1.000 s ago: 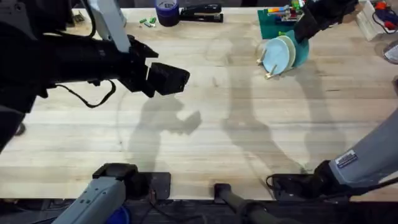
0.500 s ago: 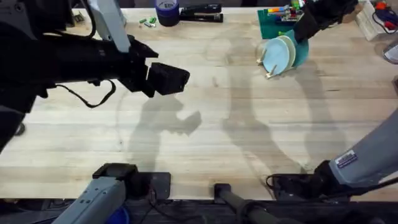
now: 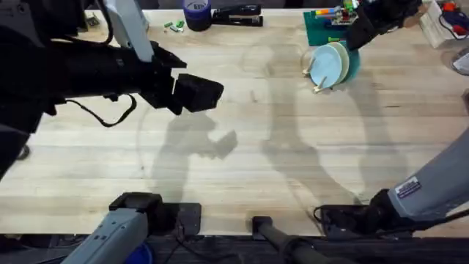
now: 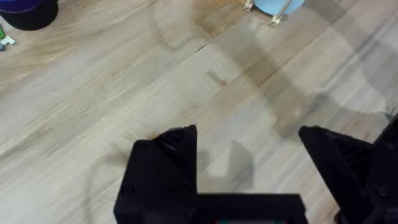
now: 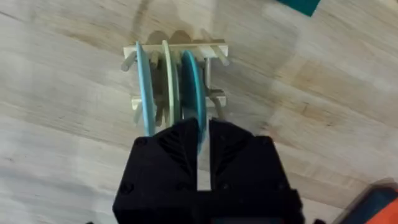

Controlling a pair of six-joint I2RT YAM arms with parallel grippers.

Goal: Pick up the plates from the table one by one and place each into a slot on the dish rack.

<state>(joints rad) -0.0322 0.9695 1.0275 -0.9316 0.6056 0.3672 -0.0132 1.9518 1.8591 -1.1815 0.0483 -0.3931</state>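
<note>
Right wrist — right gripper releasing turquoise plate, racked

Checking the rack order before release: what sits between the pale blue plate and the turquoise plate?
In the right wrist view, a cream plate stands on edge between the pale blue plate and the turquoise plate in the dish rack.

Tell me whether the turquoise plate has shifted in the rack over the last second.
Yes, slightly: the turquoise plate now shows less beyond the cream plate, toward the dish rack, with the right gripper opening around its rim.
</note>
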